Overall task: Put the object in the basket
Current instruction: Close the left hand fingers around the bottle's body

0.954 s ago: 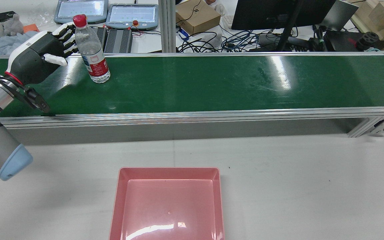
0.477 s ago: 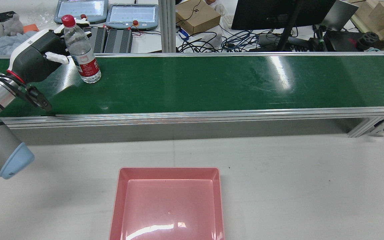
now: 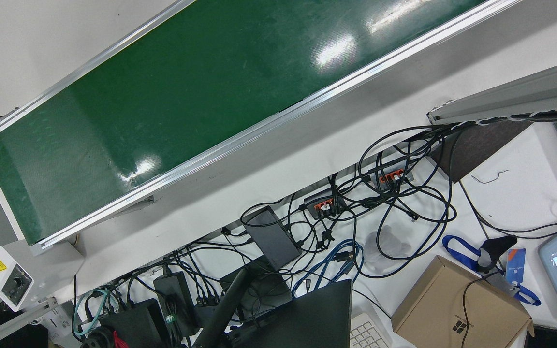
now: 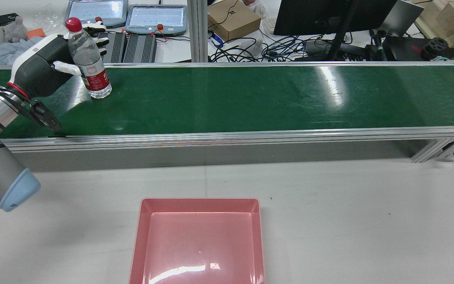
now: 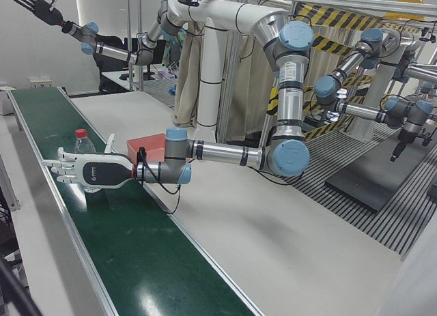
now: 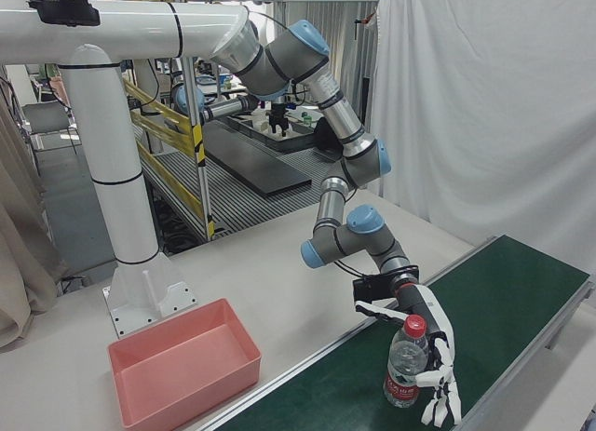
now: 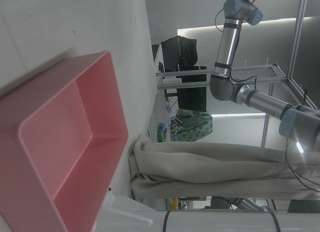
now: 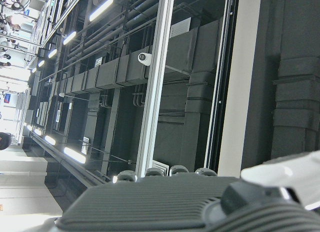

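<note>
A clear water bottle point(image 4: 88, 70) with a red cap and red label stands upright on the green conveyor belt point(image 4: 250, 98) at its left end. My left hand point(image 4: 41, 71) is open, and the bottle sits between its thumb and its outstretched fingers point(image 4: 95, 28). The left-front view shows the hand point(image 5: 85, 171) spread flat in front of the bottle point(image 5: 82, 142). The right-front view shows the bottle point(image 6: 404, 364) against the hand point(image 6: 433, 352). The pink basket point(image 4: 199, 240) lies on the white table, near the front. My right hand point(image 5: 33, 2) is raised high, fingers spread, holding nothing.
The belt has aluminium side rails point(image 4: 227, 136). Beyond it stand teach pendants point(image 4: 156, 17), a cardboard box point(image 4: 233, 19), cables and a monitor. The pink basket also shows in the right-front view point(image 6: 182, 361) and the left hand view point(image 7: 65, 157).
The bottle has travelled left along the belt into the span of my left hand. The hand has shifted slightly, with its fingers now behind the bottle.
</note>
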`<action>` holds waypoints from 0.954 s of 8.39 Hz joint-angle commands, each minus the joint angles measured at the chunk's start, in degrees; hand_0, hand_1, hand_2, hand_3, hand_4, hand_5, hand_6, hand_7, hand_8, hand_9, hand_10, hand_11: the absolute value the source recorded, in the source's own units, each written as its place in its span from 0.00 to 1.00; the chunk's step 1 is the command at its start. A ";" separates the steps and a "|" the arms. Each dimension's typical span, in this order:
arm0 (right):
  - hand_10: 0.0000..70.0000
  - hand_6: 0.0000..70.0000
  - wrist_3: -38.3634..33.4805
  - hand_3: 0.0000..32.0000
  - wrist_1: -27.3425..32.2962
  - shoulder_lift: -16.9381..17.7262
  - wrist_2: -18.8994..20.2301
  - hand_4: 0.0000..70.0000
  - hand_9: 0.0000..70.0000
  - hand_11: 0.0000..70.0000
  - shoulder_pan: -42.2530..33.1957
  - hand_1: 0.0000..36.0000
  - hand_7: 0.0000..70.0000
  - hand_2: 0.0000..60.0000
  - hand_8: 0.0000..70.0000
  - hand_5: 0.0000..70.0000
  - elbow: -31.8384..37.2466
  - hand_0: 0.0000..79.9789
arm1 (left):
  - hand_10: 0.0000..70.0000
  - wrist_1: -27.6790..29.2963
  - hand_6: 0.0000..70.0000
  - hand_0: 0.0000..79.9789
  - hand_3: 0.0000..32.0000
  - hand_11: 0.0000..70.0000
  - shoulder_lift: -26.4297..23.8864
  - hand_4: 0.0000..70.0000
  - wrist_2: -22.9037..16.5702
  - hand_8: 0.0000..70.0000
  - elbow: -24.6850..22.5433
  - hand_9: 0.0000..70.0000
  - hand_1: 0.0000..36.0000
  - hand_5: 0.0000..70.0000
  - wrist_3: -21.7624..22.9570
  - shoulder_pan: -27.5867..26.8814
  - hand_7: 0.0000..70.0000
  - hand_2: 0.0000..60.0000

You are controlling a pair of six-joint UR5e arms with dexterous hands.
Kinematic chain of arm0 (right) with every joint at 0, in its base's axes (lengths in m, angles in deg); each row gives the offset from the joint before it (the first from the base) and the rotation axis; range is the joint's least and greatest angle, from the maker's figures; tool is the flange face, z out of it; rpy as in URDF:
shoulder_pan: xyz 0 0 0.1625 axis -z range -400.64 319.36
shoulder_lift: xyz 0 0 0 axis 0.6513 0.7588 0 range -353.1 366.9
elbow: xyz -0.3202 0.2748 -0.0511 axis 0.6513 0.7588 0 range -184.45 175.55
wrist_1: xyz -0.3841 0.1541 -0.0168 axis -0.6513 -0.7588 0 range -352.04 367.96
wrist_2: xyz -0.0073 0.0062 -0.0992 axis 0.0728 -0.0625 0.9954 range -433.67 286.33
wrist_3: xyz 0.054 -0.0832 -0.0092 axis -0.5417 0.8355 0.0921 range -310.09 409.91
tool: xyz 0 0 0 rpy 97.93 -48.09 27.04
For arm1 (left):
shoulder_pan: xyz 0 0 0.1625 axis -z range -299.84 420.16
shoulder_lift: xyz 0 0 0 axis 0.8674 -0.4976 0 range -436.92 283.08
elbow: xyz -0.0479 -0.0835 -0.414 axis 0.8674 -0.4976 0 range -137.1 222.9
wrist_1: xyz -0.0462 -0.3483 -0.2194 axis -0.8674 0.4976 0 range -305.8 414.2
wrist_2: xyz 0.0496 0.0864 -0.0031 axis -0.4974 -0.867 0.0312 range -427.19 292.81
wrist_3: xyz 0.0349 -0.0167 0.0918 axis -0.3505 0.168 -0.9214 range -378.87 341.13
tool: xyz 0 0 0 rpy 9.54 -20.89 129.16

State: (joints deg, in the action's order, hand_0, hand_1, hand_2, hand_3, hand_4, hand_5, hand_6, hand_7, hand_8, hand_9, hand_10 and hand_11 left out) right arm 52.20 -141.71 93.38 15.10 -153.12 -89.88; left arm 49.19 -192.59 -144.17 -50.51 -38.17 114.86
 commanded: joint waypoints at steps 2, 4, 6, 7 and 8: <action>0.00 0.00 0.00 0.00 0.00 0.00 0.00 0.00 0.00 0.00 -0.02 0.00 0.00 0.00 0.00 0.00 0.00 0.00 | 1.00 -2.02 1.00 1.00 0.00 1.00 -2.87 0.74 -0.19 1.00 -0.90 1.00 0.99 1.00 -1.53 2.07 1.00 1.00; 0.00 0.00 0.00 0.00 0.00 0.00 0.00 0.00 0.00 0.00 0.07 0.00 0.00 0.00 0.00 0.00 0.00 0.00 | 1.00 -2.11 1.00 1.00 0.00 1.00 -3.24 0.99 -0.19 1.00 -1.69 1.00 0.96 1.00 -1.44 2.07 1.00 1.00; 0.00 0.00 0.00 0.00 0.00 0.00 0.00 0.00 0.00 0.00 -0.02 0.00 0.00 0.00 0.00 0.00 0.00 0.00 | 1.00 -5.34 1.00 1.00 0.00 1.00 -2.98 0.90 -0.19 1.00 -6.84 1.00 0.94 1.00 -1.62 1.55 1.00 1.00; 0.00 0.00 0.00 0.00 0.00 0.00 0.00 0.00 0.00 0.00 0.07 0.00 0.00 0.00 0.00 0.00 0.00 0.00 | 1.00 -6.67 1.00 1.00 0.00 1.00 -2.89 0.83 -0.28 1.00 -9.32 1.00 0.93 1.00 -1.70 1.20 1.00 1.00; 0.00 0.00 0.00 0.00 0.00 0.00 0.00 0.00 0.00 0.00 -0.02 0.00 0.00 0.00 0.00 0.00 0.00 0.00 | 1.00 -9.21 1.00 1.00 0.00 1.00 -2.89 0.82 -0.28 1.00 -12.47 1.00 0.93 1.00 -1.71 -0.11 1.00 1.00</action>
State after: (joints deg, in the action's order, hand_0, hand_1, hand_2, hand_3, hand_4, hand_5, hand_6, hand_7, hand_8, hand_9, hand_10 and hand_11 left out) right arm 52.20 -141.71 93.38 15.10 -153.10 -89.87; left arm 44.23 -195.59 -144.41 -56.83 -39.74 116.45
